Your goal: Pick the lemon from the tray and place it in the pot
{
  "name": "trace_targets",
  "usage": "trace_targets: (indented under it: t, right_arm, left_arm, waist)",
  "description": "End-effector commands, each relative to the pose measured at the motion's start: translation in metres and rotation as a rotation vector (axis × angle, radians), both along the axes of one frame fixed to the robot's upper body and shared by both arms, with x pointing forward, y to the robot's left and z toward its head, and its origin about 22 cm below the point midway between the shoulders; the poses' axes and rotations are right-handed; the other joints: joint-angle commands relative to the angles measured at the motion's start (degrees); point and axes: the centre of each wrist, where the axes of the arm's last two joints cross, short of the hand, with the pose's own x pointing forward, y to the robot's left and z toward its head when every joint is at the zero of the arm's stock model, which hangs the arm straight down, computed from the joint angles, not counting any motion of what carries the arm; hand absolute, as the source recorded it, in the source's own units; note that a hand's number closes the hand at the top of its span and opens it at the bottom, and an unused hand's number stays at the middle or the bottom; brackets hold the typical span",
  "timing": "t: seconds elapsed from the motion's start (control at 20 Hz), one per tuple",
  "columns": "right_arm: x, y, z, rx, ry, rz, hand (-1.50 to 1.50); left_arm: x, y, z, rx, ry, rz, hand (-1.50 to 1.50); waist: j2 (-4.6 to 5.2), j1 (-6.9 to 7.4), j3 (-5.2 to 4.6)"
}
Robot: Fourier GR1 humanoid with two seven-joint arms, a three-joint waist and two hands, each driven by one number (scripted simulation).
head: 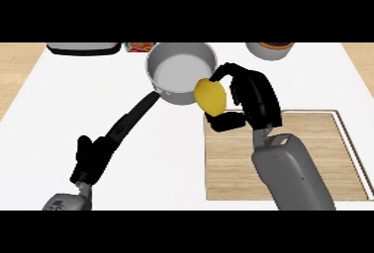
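Pick's done: right hand (245, 101) has fingers and thumb curled round the lemon (210, 96), held at the pot (181, 71) rim, off the tray (281, 158). Left: move over the pot, release. Left hand (89, 160) rests open by the pot handle.

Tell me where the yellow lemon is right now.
In the head view, the yellow lemon sits just right of centre, held in the robot's right hand, beside the near right rim of the grey metal pot, up left of the wooden tray.
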Motion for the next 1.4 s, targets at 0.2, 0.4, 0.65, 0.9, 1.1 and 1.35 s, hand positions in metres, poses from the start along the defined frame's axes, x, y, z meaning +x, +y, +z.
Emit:
trace_targets:
  t: [0.2, 0.4, 0.65, 0.9, 1.1, 1.35]
  right_arm:
    - [0.052, 0.064, 0.021, -0.192, 0.066, -0.014, 1.5]
    - [0.073, 0.082, 0.028, -0.249, 0.098, 0.0, 1.5]
    - [0.076, 0.101, 0.009, -0.573, 0.109, -0.086, 1.5]
    - [0.081, 0.104, -0.015, -0.716, 0.254, -0.123, 1.5]
    - [0.097, 0.094, -0.009, -0.733, 0.543, -0.143, 1.5]
    - [0.101, 0.093, -0.013, -0.727, 0.669, -0.156, -1.5]
  left_arm:
    - [0.017, -0.004, 0.004, -0.001, -0.013, -0.022, 0.0]
    - [0.013, 0.003, 0.016, -0.011, -0.01, -0.028, 0.0]
    - [0.02, -0.024, 0.001, 0.008, -0.031, -0.026, 0.0]
    - [0.023, -0.022, 0.009, 0.0, -0.02, -0.08, 0.0]
    - [0.025, -0.039, 0.006, -0.002, -0.023, -0.091, 0.0]
    - [0.022, -0.024, 0.004, -0.018, -0.036, -0.116, 0.0]
  waist:
    - [0.47, 0.98, 0.01]
    - [0.45, 1.77, 0.04]
    - [0.7, 1.65, -0.06]
    - [0.89, 3.91, -0.02]
    - [1.25, 4.34, -0.05]
    - [1.56, 6.28, -0.05]
